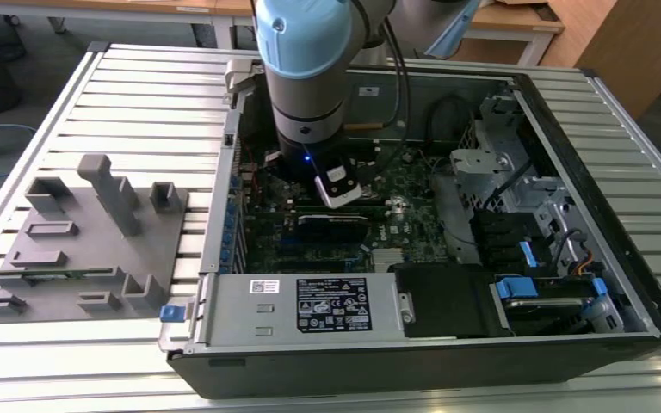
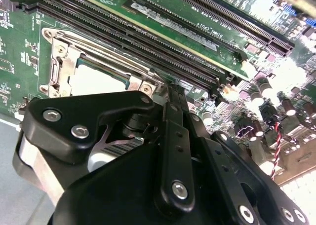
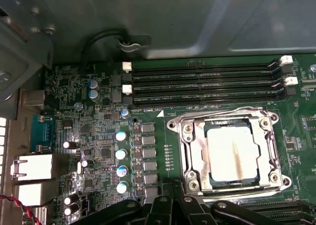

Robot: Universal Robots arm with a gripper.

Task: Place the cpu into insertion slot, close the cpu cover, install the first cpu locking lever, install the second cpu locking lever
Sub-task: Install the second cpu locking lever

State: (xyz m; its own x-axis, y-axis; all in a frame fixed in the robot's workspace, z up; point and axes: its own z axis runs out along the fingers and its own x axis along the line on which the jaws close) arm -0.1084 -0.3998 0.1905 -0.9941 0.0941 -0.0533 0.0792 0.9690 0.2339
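the motherboard [image 3: 98, 136] is dark green speckled with tiny silver parts, and just ahead of the black gripper [image 3: 170, 198] the cpu [image 3: 232, 153] top looks pale grey-white with a faint tan streak, framed by the shiny silver cpu cover [image 3: 190, 151]. past that run long black memory slots [image 3: 202, 82] with white clips, and off to the gripper's side there's a row of silver-and-teal capacitors [image 3: 121, 161]. from outside, the arm [image 1: 307, 60] is light blue and grey, the case [image 1: 446, 361] black, the fixture block [image 1: 89, 241] plain grey.
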